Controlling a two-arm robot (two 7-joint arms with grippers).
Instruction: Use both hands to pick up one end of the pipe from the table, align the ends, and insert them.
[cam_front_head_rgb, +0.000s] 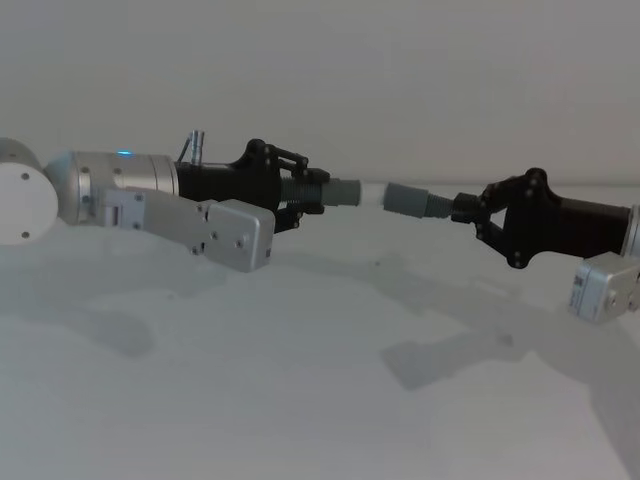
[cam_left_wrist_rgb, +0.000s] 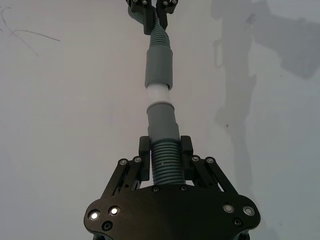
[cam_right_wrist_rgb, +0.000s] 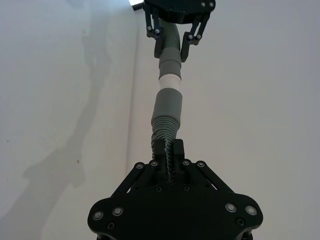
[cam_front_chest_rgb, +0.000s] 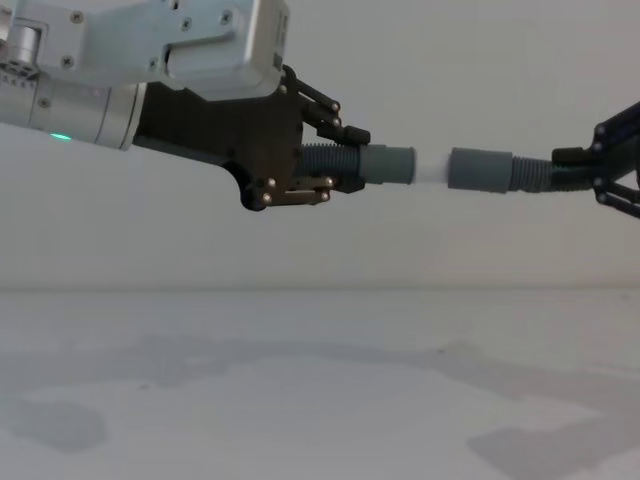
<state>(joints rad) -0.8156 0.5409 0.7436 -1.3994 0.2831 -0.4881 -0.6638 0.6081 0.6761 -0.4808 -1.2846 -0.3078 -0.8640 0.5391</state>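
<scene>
Both pipe pieces hang in the air above the white table (cam_front_head_rgb: 300, 390), lined up end to end. My left gripper (cam_front_head_rgb: 303, 190) is shut on the corrugated part of one piece (cam_left_wrist_rgb: 165, 167). That piece's grey cuff (cam_front_head_rgb: 345, 190) carries a white tip (cam_front_head_rgb: 372, 193). My right gripper (cam_front_head_rgb: 466, 208) is shut on the other piece (cam_right_wrist_rgb: 165, 132), just behind its grey cuff (cam_front_head_rgb: 410, 199). The white tip (cam_front_chest_rgb: 430, 168) bridges the two cuffs and meets the mouth of the right-hand cuff (cam_front_chest_rgb: 480, 170). How deep it sits inside is hidden.
The table (cam_front_chest_rgb: 300, 400) lies well below both grippers, with only their shadows on it. A plain pale wall (cam_front_chest_rgb: 450, 60) stands behind.
</scene>
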